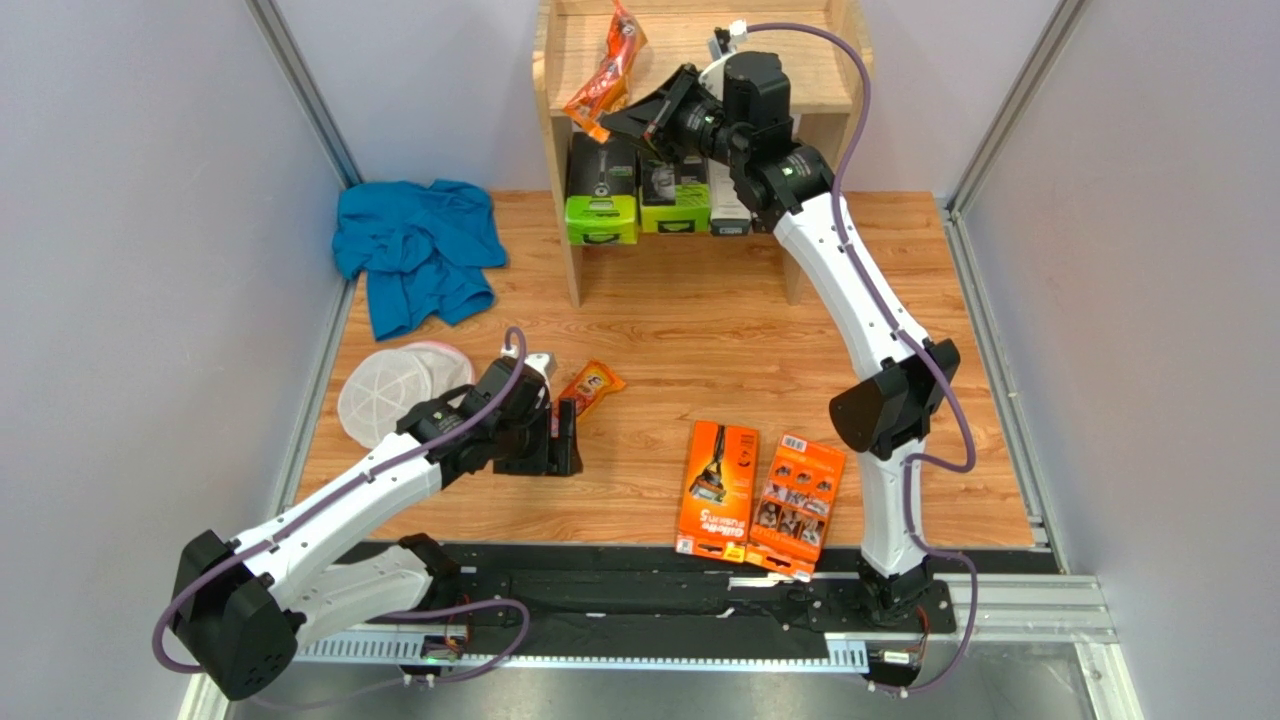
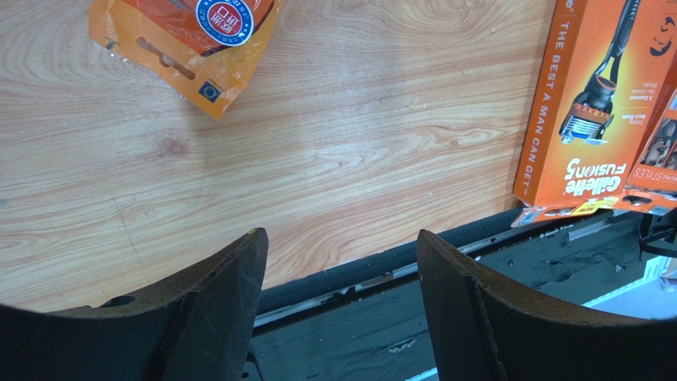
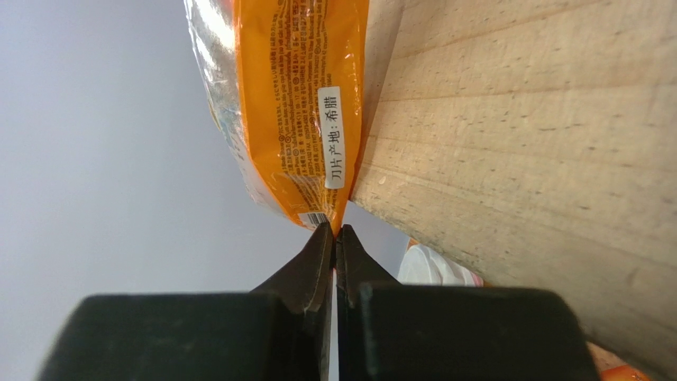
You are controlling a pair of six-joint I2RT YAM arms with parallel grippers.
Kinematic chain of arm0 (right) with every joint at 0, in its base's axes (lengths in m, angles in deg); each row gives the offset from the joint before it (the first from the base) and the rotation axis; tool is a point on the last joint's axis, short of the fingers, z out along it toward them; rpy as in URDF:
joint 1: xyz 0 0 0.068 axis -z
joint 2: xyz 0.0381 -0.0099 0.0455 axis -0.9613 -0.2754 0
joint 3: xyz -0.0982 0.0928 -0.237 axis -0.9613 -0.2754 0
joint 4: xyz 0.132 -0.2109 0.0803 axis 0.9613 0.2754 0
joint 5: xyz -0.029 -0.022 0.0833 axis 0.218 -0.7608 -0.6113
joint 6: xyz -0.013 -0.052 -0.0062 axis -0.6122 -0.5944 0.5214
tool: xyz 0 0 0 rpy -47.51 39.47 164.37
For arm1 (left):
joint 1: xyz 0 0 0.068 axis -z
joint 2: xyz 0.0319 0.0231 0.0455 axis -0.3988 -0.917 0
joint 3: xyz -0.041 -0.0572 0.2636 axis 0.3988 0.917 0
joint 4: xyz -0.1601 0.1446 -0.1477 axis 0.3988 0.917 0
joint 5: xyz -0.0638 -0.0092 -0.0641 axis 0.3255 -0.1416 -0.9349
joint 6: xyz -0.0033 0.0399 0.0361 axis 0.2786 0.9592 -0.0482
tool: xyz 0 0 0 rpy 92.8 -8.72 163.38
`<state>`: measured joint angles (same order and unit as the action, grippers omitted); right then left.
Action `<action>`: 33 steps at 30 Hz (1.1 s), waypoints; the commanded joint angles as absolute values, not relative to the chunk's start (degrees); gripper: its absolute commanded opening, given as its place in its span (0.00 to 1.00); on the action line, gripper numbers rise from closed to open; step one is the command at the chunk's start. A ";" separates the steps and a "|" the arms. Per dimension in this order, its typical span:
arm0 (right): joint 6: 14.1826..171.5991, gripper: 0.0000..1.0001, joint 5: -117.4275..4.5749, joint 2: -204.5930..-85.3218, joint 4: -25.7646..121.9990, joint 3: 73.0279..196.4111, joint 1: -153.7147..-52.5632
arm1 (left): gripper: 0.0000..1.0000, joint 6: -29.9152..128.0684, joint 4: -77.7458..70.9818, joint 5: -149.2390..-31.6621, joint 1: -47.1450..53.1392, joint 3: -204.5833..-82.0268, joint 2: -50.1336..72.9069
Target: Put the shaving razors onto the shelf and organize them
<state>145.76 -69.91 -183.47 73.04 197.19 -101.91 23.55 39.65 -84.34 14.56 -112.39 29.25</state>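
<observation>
My right gripper [image 1: 631, 108] is shut on the lower edge of a narrow orange blister pack [image 1: 607, 66] and holds it upright against the left side panel of the wooden shelf [image 1: 812, 75], at its upper tier. The right wrist view shows the fingers [image 3: 334, 232] pinching the pack [image 3: 286, 103] beside the shelf's wood [image 3: 540, 143]. My left gripper [image 1: 564, 444] is open and empty, low over the table just in front of the second orange blister pack [image 1: 591, 387], which also shows in the left wrist view [image 2: 183, 40]. Two flat orange boxes [image 1: 721, 489] [image 1: 798, 503] lie near the front edge.
Boxes with green and black ends [image 1: 601, 207] [image 1: 676, 198] and a paler one [image 1: 732, 207] stand on the shelf's lower tier. A blue cloth [image 1: 418, 248] lies at the back left. White mesh discs [image 1: 394, 390] lie left of my left gripper. A black rail [image 2: 445, 317] runs along the front.
</observation>
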 commanded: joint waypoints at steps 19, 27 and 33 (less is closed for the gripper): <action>140.31 0.00 -72.35 -181.83 77.05 202.88 -100.82 | 0.77 23.57 37.57 -85.00 14.29 -111.04 28.35; 138.72 0.00 -70.67 -177.00 80.39 198.40 -97.14 | 0.76 23.22 37.22 -85.53 14.29 -110.69 28.43; 137.41 0.00 -70.76 -172.34 80.48 194.88 -95.02 | 0.75 22.51 35.99 -86.41 14.38 -110.25 28.17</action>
